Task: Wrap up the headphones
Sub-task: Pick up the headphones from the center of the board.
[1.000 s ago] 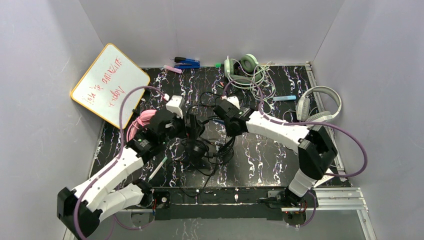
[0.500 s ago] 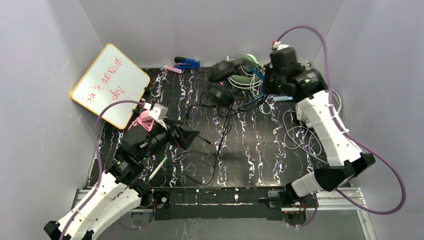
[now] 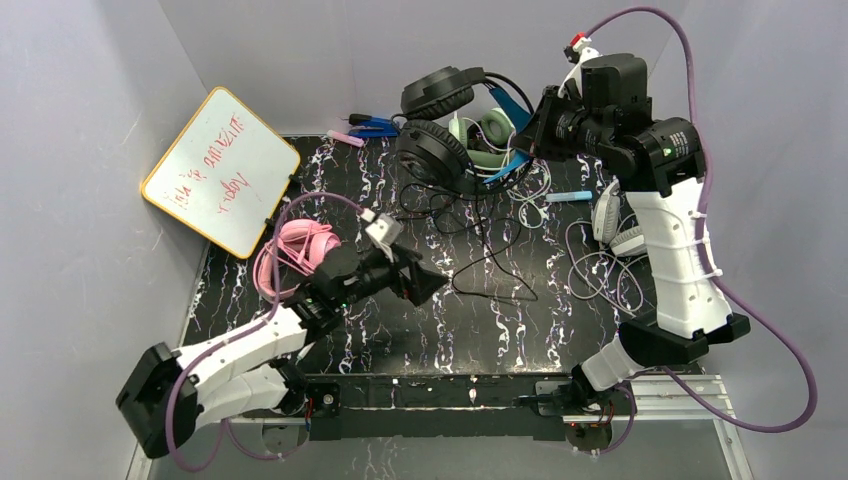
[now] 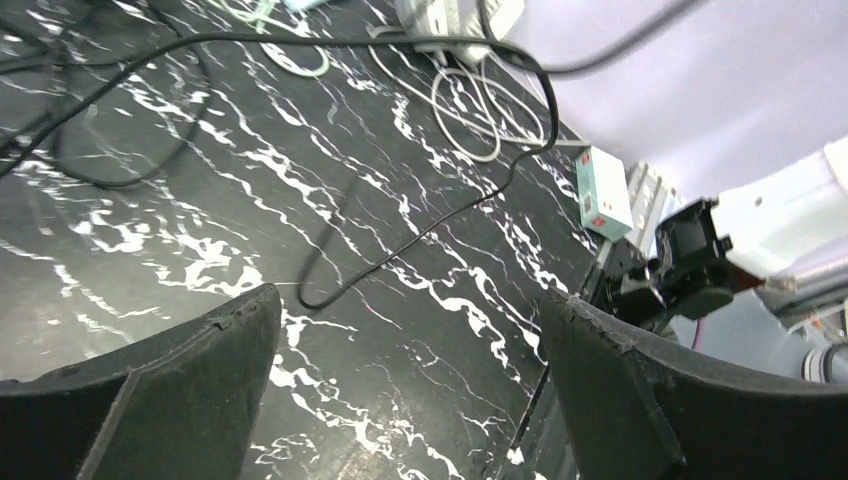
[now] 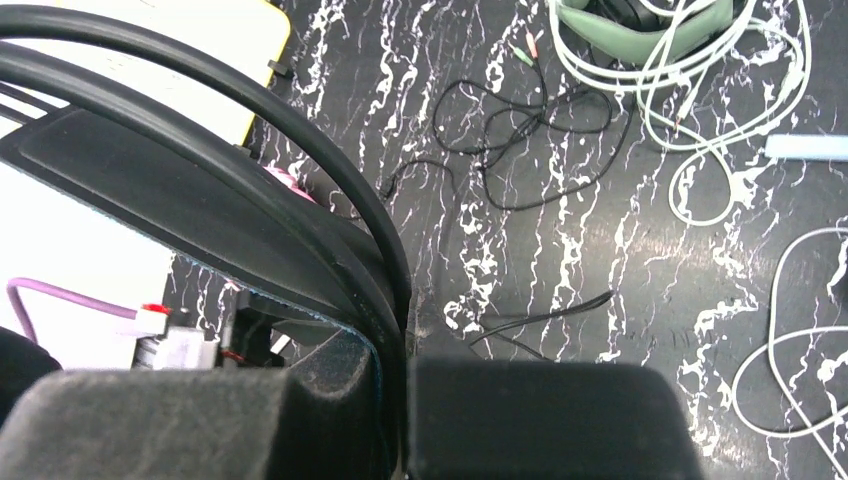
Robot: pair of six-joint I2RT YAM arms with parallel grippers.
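The black-and-blue headphones (image 3: 435, 125) hang in the air above the table's back, with my right gripper (image 3: 527, 150) shut on their headband (image 5: 300, 210). Their black cord (image 3: 470, 235) trails down and lies in loops on the table. My left gripper (image 3: 425, 285) hovers low over the middle of the table, open, with only bare table and a loop of black cord (image 4: 400, 245) ahead of its fingers (image 4: 150, 390). Pink headphones (image 3: 300, 245) lie at the left beside the left arm. White-grey headphones (image 3: 608, 215) lie at the right, partly behind the right arm.
Green headphones (image 3: 492, 130) with a tangle of pale cord (image 5: 690, 120) lie at the back. A whiteboard (image 3: 220, 170) leans at the left wall. Blue pens (image 3: 372, 127) and a light blue marker (image 3: 570, 196) lie near the back. White cord loops (image 3: 595, 270) spread at the right.
The right arm has carried the black-and-blue headphones up off the table's middle to the back, still gripped. The left arm drew back, then reached right over the middle, open throughout.
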